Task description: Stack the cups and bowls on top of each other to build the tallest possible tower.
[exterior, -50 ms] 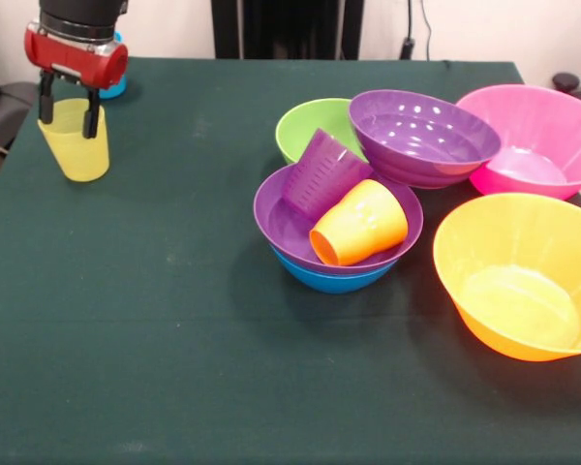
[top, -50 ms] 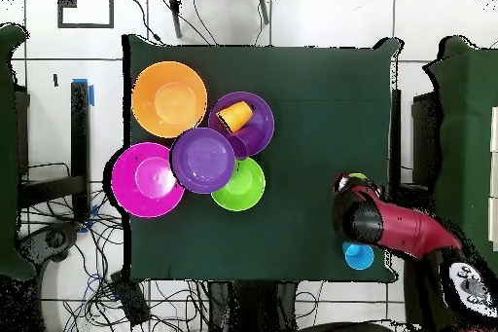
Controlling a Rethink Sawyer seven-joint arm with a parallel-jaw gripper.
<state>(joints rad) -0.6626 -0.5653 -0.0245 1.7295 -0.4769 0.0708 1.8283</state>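
Observation:
My gripper (exterior, -50 ms: 69,110) is at the table's left rear corner, open at the rim of the upright yellow cup (exterior, -50 ms: 75,147); I cannot tell whether the cup touches the cloth. From overhead only a sliver of the yellow cup (top, -50 ms: 357,178) shows past the gripper (top, -50 ms: 352,192). The blue cup (exterior, -50 ms: 115,87) stands just behind. The tower is a purple bowl (exterior, -50 ms: 281,218) nested in the blue bowl (exterior, -50 ms: 334,281), with the purple cup (exterior, -50 ms: 324,174) and the orange cup (exterior, -50 ms: 360,223) lying tipped inside. A second purple bowl (exterior, -50 ms: 421,136) leans on the green bowl (exterior, -50 ms: 310,126).
The pink bowl (exterior, -50 ms: 533,140) sits at the right rear and the large orange bowl (exterior, -50 ms: 523,276) at the right front, near the table edge. Dark green cloth (exterior, -50 ms: 155,320) covers the table between the gripper and the bowls.

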